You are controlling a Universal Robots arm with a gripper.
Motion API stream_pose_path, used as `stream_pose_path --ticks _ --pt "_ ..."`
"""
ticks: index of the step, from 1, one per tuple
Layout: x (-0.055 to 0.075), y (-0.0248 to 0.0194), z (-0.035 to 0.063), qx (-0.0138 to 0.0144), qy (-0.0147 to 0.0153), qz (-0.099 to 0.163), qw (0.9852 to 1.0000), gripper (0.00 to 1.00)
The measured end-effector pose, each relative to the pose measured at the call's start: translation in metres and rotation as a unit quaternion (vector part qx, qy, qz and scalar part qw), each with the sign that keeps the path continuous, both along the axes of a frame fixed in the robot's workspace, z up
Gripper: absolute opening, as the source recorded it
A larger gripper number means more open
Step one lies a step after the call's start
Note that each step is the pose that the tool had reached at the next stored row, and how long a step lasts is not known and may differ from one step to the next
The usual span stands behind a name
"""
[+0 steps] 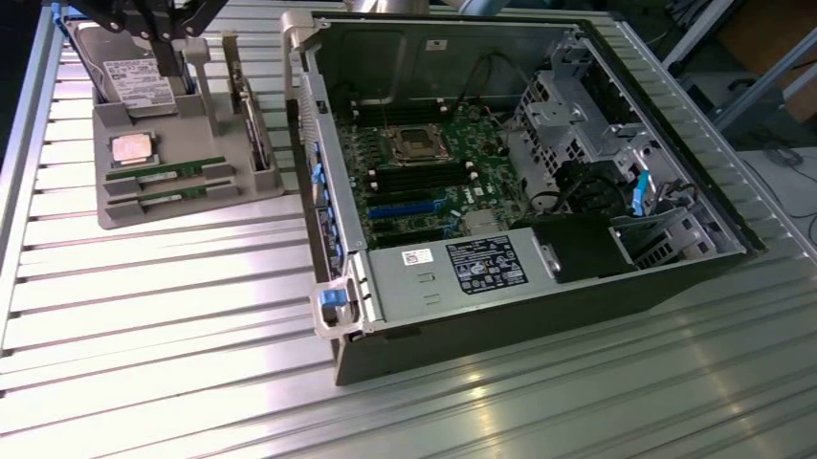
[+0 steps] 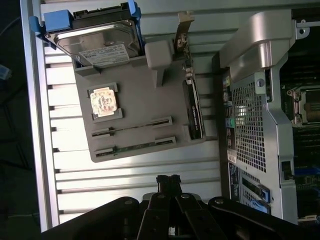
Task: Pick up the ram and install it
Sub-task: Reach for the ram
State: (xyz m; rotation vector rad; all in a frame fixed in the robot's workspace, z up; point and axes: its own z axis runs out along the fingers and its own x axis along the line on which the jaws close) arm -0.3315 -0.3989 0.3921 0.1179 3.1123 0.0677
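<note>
Two ram sticks, thin green boards, lie side by side in slots of a grey holder tray (image 1: pixel 128 212): one ram (image 1: pixel 168 174) (image 2: pixel 132 127) and a second (image 1: pixel 166 198) (image 2: pixel 135 146) beside it. My gripper (image 1: pixel 160 29) (image 2: pixel 168 180) hovers high above the tray's hard-drive end, apart from both sticks. Its fingers are shut with nothing between them. The open computer case (image 1: pixel 332 143) stands to the exterior view's right of the tray, with the motherboard (image 1: pixel 422 182) and its dark memory slots exposed.
The tray also holds a hard drive (image 1: pixel 128 76) (image 2: pixel 100 47) in a blue carrier, a square silver CPU (image 1: pixel 132 149) (image 2: pixel 104 102) and an upright expansion card (image 1: pixel 253 129) (image 2: pixel 192 107). The case's side wall (image 2: pixel 250 120) rises close to the tray. Ribbed metal tabletop (image 1: pixel 166 316) surrounds everything.
</note>
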Motion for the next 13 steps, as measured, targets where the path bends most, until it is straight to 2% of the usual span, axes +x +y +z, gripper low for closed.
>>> stream_pose_path --ticks 13 --pt "-0.018 0.0000 0.0000 0.0000 0.0000 0.000 1.0000 0.11"
